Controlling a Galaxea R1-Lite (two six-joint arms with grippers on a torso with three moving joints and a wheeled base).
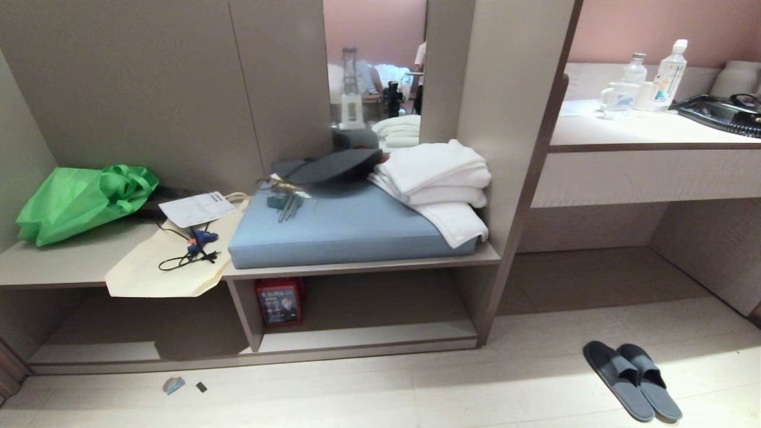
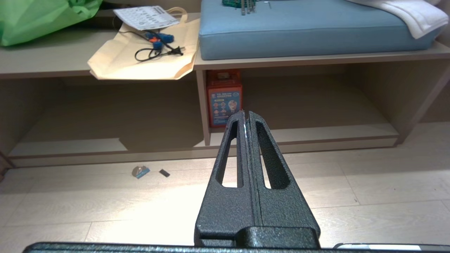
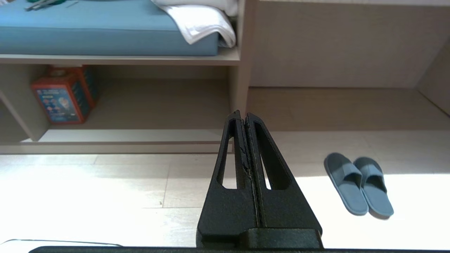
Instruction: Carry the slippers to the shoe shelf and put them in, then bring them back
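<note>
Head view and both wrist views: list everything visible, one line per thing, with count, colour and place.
slippers: two, dark grey, side by side on floor, right
shoe shelf: one, taupe, under bench
red boxes: two, in shelf, left end
cushion: one, blue, on bench
towels: white, folded stack on cushion
green bag: one, bench left
cream bag: one, overhanging bench edge
bottles: two, clear, on counter
left tool: black, shut
right tool: black, shut

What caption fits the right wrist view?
Shut right hand above the floor, slippers side by side on the floor beyond it, shoe shelf holding only two red boxes.
</note>
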